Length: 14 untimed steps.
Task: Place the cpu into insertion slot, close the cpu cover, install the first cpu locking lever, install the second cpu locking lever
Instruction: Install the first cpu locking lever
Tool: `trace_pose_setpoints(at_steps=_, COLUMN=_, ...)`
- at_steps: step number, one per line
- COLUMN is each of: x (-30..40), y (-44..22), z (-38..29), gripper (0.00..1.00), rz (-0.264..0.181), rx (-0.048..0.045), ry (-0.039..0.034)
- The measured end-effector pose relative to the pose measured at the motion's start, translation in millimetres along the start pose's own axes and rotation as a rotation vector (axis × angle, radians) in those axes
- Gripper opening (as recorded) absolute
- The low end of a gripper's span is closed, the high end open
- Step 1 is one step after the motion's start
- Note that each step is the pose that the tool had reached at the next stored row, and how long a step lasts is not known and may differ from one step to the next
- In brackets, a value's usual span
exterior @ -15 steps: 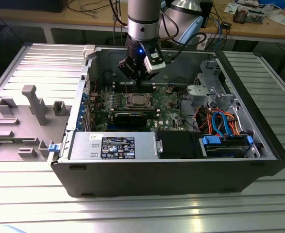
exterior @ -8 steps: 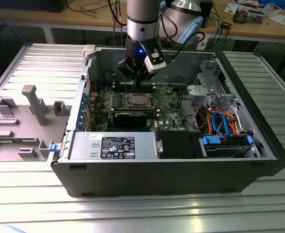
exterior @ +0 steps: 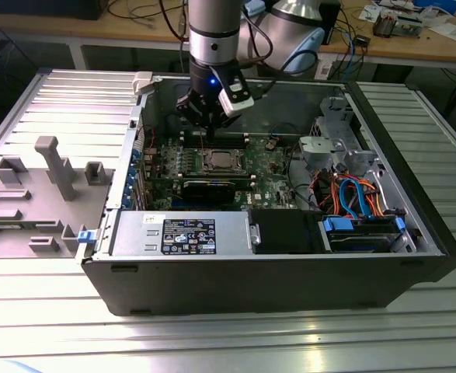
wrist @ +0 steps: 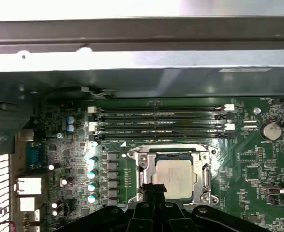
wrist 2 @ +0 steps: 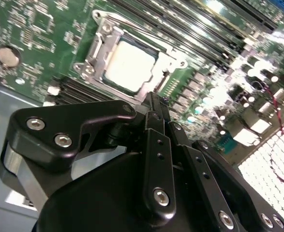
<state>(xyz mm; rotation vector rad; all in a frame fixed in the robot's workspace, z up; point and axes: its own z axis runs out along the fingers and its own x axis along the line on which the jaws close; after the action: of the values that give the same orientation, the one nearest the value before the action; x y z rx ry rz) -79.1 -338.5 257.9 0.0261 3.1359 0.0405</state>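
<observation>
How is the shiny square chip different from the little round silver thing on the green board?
The cpu is square; the coin battery is round. The cpu is clearly bigger than the coin battery. The cpu sits framed by the cpu cover; the coin battery sits apart from that frame. Both are silvery and lie flat on the green board.

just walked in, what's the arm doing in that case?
One arm is working inside the open PC case. The cpu is already seated on the green board, and the cover lies flat around it. The pincer is shut with nothing in it and hovers by the cover's edge. I can't tell whether the levers are latched.
</observation>
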Motion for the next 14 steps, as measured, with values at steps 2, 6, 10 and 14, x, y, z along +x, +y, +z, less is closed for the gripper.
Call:
trace_pose_setpoints(at_steps=2, x=4.3, y=-0.1, z=0.0, gripper=0.11, rz=-0.002, rx=0.0000, ry=0.0001)
trace_pose_setpoints(at_steps=6, x=6.7, y=-0.1, z=0.0, gripper=0.11, rz=-0.003, rx=0.0000, ry=0.0002)
trace_pose_setpoints(at_steps=10, x=6.7, y=-0.1, z=0.0, gripper=0.11, rz=-0.004, rx=0.0000, ry=0.0001)
trace_pose_setpoints(at_steps=14, x=6.7, y=-0.1, z=0.0, gripper=0.11, rz=-0.004, rx=-0.0001, ry=0.0001)
